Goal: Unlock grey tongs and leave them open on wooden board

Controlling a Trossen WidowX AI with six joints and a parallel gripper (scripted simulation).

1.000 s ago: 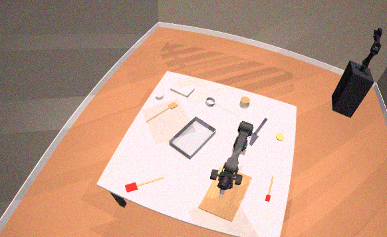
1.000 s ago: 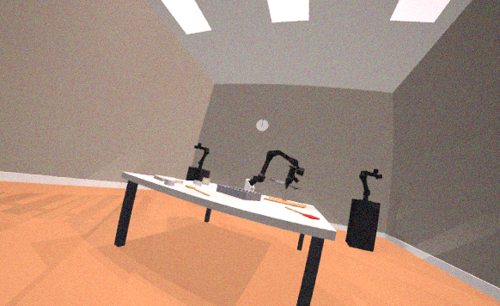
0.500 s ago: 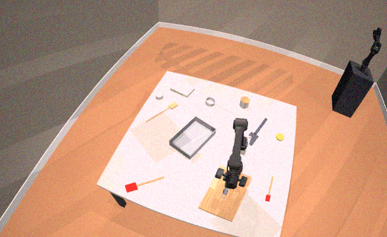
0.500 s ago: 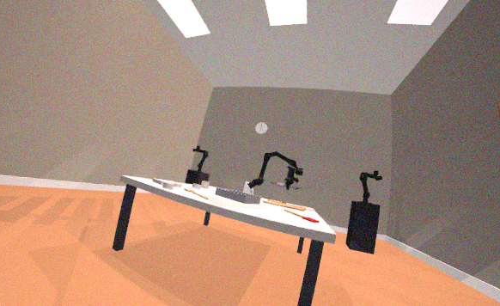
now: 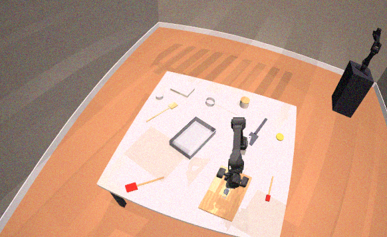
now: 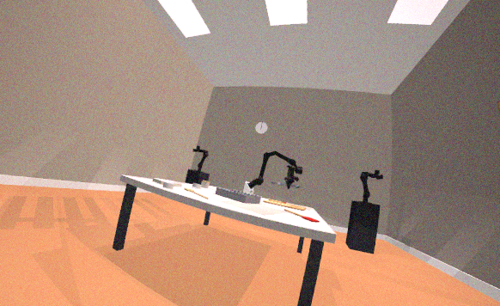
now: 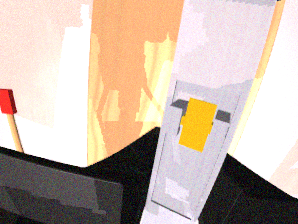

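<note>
The grey tongs (image 6: 298,186) (image 7: 220,45) hang in the air above the wooden board (image 5: 213,207) (image 6: 297,207) (image 7: 115,30), roughly level. One end shows past the arm in the top view. A yellow block (image 7: 197,125) sits on them in the wrist view. My gripper (image 6: 289,186) (image 7: 176,136) is shut on the tongs' body, pointing down. How far apart the tongs' arms stand, and whether the lock is free, cannot be told. The roasting tin (image 5: 180,150) (image 6: 236,196) stands on the table with no tongs across it.
A red-headed spatula (image 5: 131,187) (image 6: 310,219) lies near the front edge. A smaller red-headed tool (image 5: 268,198) (image 7: 7,101) lies right of the board. A dark spatula (image 5: 253,138) and yellow disc (image 5: 280,136) lie behind it. A jar (image 5: 245,102) and ring (image 5: 210,102) stand at the back.
</note>
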